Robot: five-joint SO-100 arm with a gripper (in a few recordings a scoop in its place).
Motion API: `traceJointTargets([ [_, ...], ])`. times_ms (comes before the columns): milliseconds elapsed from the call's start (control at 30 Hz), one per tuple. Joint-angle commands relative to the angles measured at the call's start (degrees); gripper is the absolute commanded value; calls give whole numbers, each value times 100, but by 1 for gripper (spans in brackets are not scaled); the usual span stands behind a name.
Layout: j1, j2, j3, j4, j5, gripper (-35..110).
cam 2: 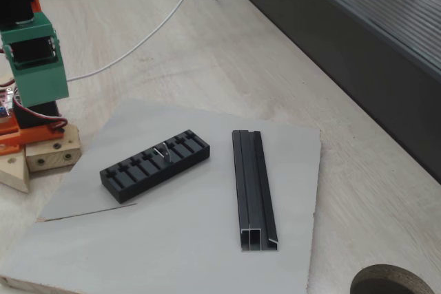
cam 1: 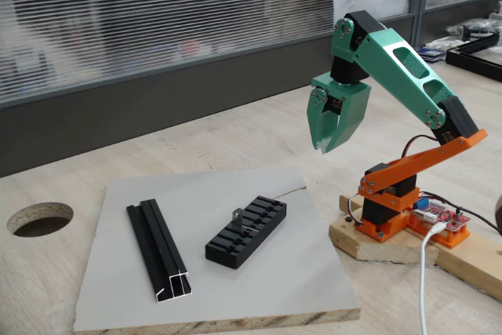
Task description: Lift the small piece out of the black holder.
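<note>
The black holder (cam 1: 247,231) (cam 2: 155,164) lies slanted on a grey board (cam 1: 220,296) (cam 2: 172,239). The small piece (cam 1: 238,216) (cam 2: 164,151), a tiny grey metal bracket, stands upright in a slot near the holder's middle. My green gripper (cam 1: 326,148) (cam 2: 41,94) hangs in the air, pointing down. In a fixed view it is well above and to the right of the holder, near the board's far right corner. Its fingers look closed together with nothing between them.
A long thin black channel rail (cam 1: 159,249) (cam 2: 253,187) lies on the board beside the holder. The arm's orange base sits on a wooden block (cam 1: 376,245) (cam 2: 41,156) at the board's edge. A round hole (cam 1: 39,219) (cam 2: 393,281) opens in the table. A white cable (cam 1: 423,288) (cam 2: 151,32) trails off.
</note>
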Motion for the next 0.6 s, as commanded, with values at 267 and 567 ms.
traceJointTargets([
  [267, 35, 448, -9, 141, 105, 11],
  [567, 88, 448, -9, 88, 62, 11],
])
